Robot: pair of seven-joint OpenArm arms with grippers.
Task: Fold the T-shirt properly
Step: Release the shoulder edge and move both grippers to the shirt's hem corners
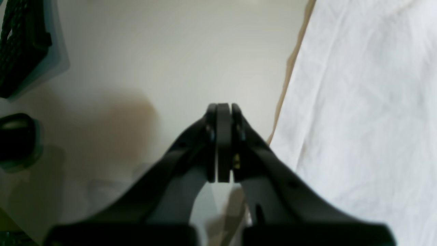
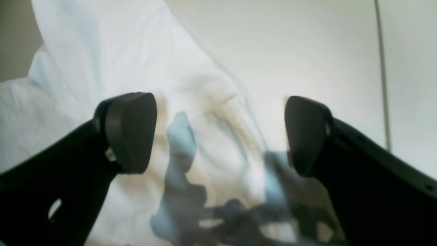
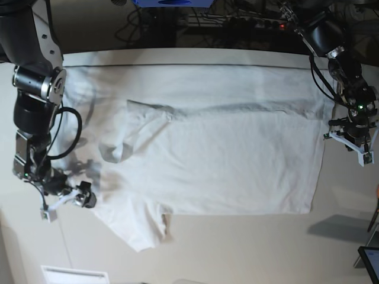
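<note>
The white T-shirt [image 3: 219,154] lies spread on the pale table [image 3: 249,248], with a fold across its upper part and a sleeve [image 3: 139,228] at the lower left. My right gripper [image 3: 83,197] hovers at that sleeve's edge. In the right wrist view it [image 2: 218,133] stands open, wide fingers [image 2: 129,133] apart over wrinkled cloth [image 2: 205,119], holding nothing. My left gripper [image 3: 358,151] is just off the shirt's right edge. In the left wrist view it [image 1: 223,106] is shut and empty above bare table, with the shirt [image 1: 362,109] beside it.
Cables and a blue object [image 3: 172,3] sit behind the table's far edge. A white label [image 3: 74,275] lies at the near left, and a dark screen corner [image 3: 370,260] at the near right. Dark gear [image 1: 20,44] shows left of the left gripper.
</note>
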